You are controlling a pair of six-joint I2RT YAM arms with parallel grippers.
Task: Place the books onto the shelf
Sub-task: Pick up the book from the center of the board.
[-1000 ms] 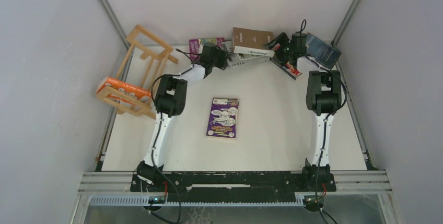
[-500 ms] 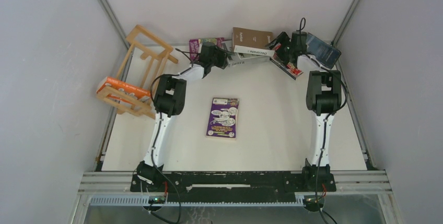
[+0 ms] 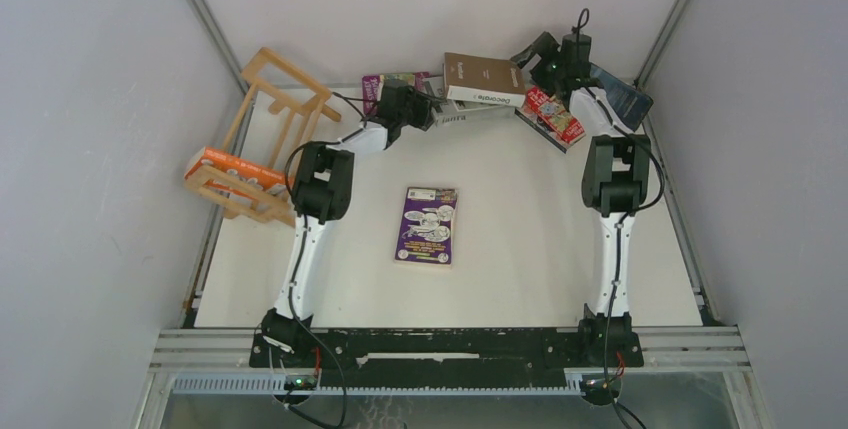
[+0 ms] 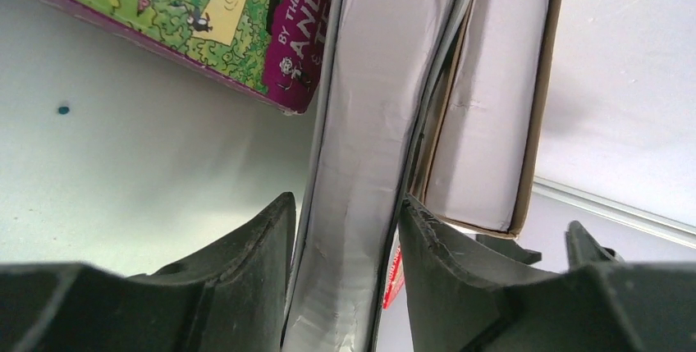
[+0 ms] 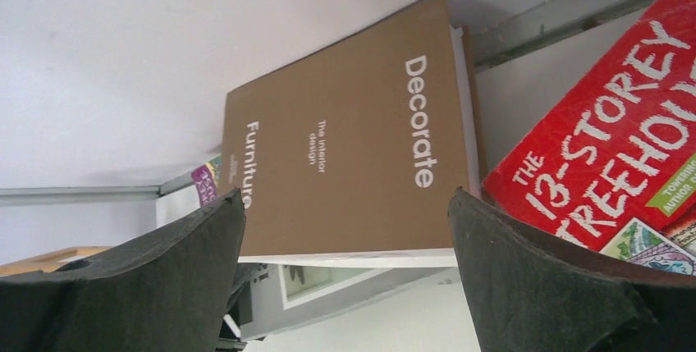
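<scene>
A: Grey-white book (image 4: 369, 122) stands edge-on between the fingers (image 4: 246, 286) of your left gripper (image 4: 345, 203); both fingers press against its sides, parted only as wide as the book is thick; you have hold of it at the far edge of the table (image 3: 530, 239).

B: You have the rest of the pile close round that grip; the brown book (image 5: 345, 122) touches the grey-white book on its right side in your left wrist view, and from above it lies on top of it; a purple-and-green illustrated book (image 4: 189, 16) lies just to the left, its corner touching the held one.

A: Your right gripper (image 5: 346, 196) stands wide open and holds nothing; the brown book, with "Decorate" on its cover, lies beyond the gap between its fingers, apart from both; the red book (image 5: 607, 155) is just beside your right-hand finger; the dark blue book (image 3: 625, 99) lies in the far right corner.

B: Your shelf (image 3: 285, 99) is tilted against the left wall, well apart from both grippers; an orange book (image 3: 232, 166) rests on its near end; the purple book (image 3: 428, 225) lies flat mid-table between your two arms, touched by neither.
</scene>
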